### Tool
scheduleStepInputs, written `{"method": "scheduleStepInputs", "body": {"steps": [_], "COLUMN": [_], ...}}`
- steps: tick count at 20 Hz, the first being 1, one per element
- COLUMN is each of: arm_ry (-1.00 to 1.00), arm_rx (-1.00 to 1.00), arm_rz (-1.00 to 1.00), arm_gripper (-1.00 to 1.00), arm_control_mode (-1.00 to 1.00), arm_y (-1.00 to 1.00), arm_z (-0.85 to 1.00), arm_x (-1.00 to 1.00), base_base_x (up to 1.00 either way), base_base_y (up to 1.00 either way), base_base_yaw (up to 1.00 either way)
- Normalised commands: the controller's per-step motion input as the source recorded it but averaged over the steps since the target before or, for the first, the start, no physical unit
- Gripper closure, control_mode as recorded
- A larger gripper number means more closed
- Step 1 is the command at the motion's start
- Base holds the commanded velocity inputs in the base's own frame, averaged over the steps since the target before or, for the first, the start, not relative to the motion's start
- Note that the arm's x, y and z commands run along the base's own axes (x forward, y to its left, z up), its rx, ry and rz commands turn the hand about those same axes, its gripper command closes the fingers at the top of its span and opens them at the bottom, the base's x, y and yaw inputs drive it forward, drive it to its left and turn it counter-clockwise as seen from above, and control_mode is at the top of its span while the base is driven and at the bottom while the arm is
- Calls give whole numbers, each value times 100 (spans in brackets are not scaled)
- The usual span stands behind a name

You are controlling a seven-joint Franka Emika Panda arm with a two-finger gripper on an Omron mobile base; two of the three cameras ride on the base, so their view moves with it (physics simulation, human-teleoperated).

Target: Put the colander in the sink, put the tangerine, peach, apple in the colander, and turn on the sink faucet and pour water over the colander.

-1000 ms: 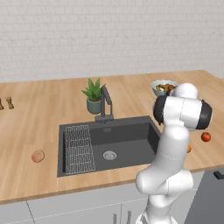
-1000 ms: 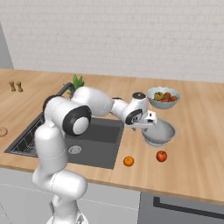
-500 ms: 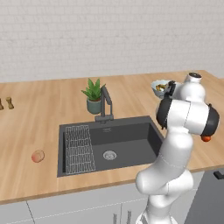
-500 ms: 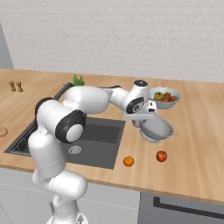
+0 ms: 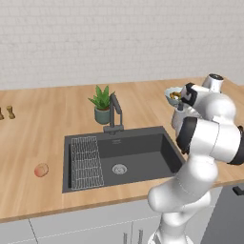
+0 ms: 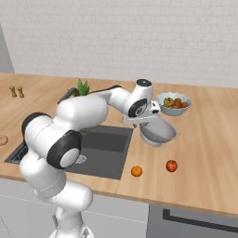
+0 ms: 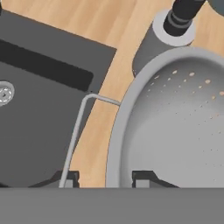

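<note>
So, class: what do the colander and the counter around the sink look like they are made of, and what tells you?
Colander: probably brushed metal, given its matte silver-grey sheen, thin rim, wire handle and rows of small punched holes. Counter: apparently wood, warm tan with plank-like grain lines, satin rather than glossy.

Sink [image 6: 109,148] basin open, nothing in it except wire rack [image 5: 86,162] on far-left side; drain [image 5: 119,168] area free. Faucet [image 5: 114,113] and potted plant [image 5: 101,104] stand along basin's back edge, block approach from behind. Fruit bowl [image 6: 173,103] just behind colander [image 6: 159,132]. Tangerine [image 6: 136,171], apple [image 6: 171,165] on front counter strip, near each other, not touching.
</note>
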Motion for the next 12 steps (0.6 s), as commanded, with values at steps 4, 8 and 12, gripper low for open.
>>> {"method": "scheduleStepInputs", "body": {"steps": [4,8,12], "arm_ry": [0,0,4], "arm_rx": [0,0,0], "arm_rz": [36,37,35], "arm_gripper": [100,100,100], "arm_control_mode": [-100,-100,-100], "arm_y": [59,71,84], "arm_z": [4,0,0], "arm_x": [-22,-24,-55], "base_base_x": [0,0,0], "base_base_y": [0,0,0], "base_base_yaw": [0,0,0]}}
